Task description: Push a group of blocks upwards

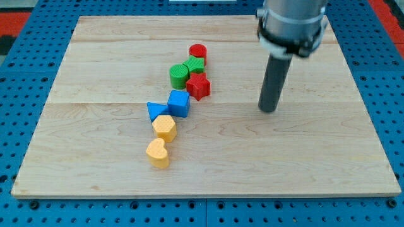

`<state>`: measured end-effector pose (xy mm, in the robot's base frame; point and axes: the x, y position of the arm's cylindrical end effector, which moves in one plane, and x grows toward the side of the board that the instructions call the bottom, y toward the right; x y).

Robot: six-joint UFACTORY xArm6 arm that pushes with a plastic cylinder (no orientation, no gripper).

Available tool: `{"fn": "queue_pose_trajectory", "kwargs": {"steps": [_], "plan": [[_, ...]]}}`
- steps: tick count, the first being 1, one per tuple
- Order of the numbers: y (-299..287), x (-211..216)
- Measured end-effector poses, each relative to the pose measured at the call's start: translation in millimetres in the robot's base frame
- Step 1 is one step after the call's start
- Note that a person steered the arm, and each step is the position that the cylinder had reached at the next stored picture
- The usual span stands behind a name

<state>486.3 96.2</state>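
In the camera view, a pale wooden surface (303, 157) carries a slanting chain of small blocks. At the top sits a red cylinder (198, 52), touching a green star-like block (195, 64) and a green cylinder (179, 75), with a red star-like block (198, 86) below. Next come a blue cube (179, 103), a blue triangular block (156, 111), a yellow hexagonal block (165, 128) and a yellow heart-shaped block (158, 153). My tip (269, 110) stands well apart, to the view's right of the red star-like block. There are no jaws, only the rod.

Eight blocks (178, 104) trail diagonally, touching, red cylinder (198, 52) topmost
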Motion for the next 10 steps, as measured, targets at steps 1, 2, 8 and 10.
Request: {"fn": "queue_pose_trajectory", "kwargs": {"steps": [1,2,8,10], "plan": [[-75,19],[-80,0],[-134,-89],[-142,-125]]}}
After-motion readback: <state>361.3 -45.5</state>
